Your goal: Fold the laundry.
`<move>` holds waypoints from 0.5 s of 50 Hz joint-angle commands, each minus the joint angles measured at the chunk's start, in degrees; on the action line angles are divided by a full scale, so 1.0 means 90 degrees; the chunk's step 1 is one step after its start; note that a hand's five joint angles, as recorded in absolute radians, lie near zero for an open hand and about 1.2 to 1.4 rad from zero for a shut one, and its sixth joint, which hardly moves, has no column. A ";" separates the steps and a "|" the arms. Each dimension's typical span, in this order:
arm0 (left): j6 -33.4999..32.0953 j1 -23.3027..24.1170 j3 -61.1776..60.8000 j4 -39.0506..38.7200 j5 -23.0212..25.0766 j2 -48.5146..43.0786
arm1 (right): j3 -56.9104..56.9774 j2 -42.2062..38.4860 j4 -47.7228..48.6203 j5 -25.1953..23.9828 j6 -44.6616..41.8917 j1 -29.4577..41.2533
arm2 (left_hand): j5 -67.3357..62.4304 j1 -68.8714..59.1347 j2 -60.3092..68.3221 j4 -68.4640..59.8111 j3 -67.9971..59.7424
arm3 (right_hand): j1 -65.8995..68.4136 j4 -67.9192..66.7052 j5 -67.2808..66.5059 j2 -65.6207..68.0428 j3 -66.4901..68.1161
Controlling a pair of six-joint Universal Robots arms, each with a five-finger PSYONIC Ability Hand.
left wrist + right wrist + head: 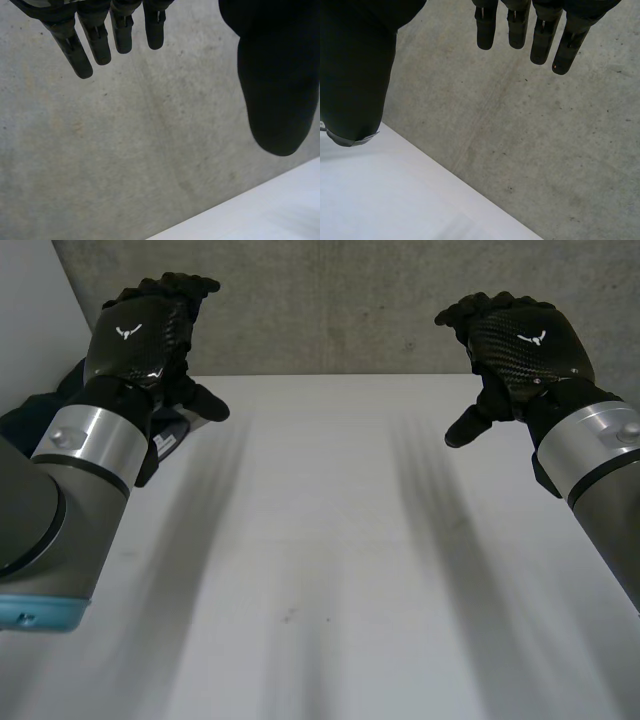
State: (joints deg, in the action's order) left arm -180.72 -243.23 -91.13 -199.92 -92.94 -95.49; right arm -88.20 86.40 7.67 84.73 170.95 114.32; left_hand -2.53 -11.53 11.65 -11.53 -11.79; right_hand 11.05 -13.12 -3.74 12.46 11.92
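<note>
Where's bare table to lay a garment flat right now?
The white table is bare across its middle and near side. The far edge between left hand and right hand is free too. Crowded: the far left corner, where dark cloth lies by the left arm.

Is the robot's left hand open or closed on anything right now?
Open. On the black left hand, the fingers are straight, apart from the thumb, holding nothing.

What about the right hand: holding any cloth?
No: in its wrist view the right hand has straight fingers spread apart from the thumb, with nothing held between them.
</note>
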 commanded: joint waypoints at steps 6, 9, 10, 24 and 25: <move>-0.2898 -0.1391 0.1082 -0.0442 0.0424 -0.2016 | -0.0024 -0.0039 -0.0012 -0.0040 -0.0137 0.0022 | 0.0281 0.0170 -0.0183 0.0170 0.0199 | -0.0117 0.0346 0.0416 -0.0273 -0.0213; -0.3192 -0.1870 0.1589 -0.0716 0.0571 -0.2777 | -0.0024 -0.0108 -0.0022 -0.0050 -0.0137 0.0032 | 0.0281 0.0170 -0.0183 0.0170 0.0199 | -0.0117 0.0346 0.0416 -0.0273 -0.0213; -0.3221 -0.1987 0.1726 -0.0765 0.0629 -0.2992 | -0.0024 -0.0117 -0.0022 -0.0059 -0.0137 0.0032 | 0.0281 0.0170 -0.0183 0.0170 0.0199 | -0.0117 0.0346 0.0416 -0.0273 -0.0213; -0.3241 -0.3052 0.3924 -0.0629 0.1254 -0.5610 | -0.0034 -0.0147 -0.0022 -0.0060 -0.0137 0.0052 | 0.0239 0.0128 -0.0141 0.0128 0.0156 | -0.0117 0.0346 0.0416 -0.0273 -0.0213; -0.3241 -0.3072 0.4041 -0.0590 0.1255 -0.5698 | -0.0034 -0.0157 -0.0022 -0.0060 -0.0137 0.0052 | 0.0220 0.0109 -0.0122 0.0109 0.0138 | -0.0117 0.0346 0.0416 -0.0273 -0.0213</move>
State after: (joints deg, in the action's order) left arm -210.15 -269.28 -60.56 -206.73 -83.01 -140.92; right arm -88.48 85.06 7.45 84.19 169.72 114.75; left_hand -2.53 -11.53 11.65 -11.53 -11.79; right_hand 11.05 -13.12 -3.74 12.46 11.92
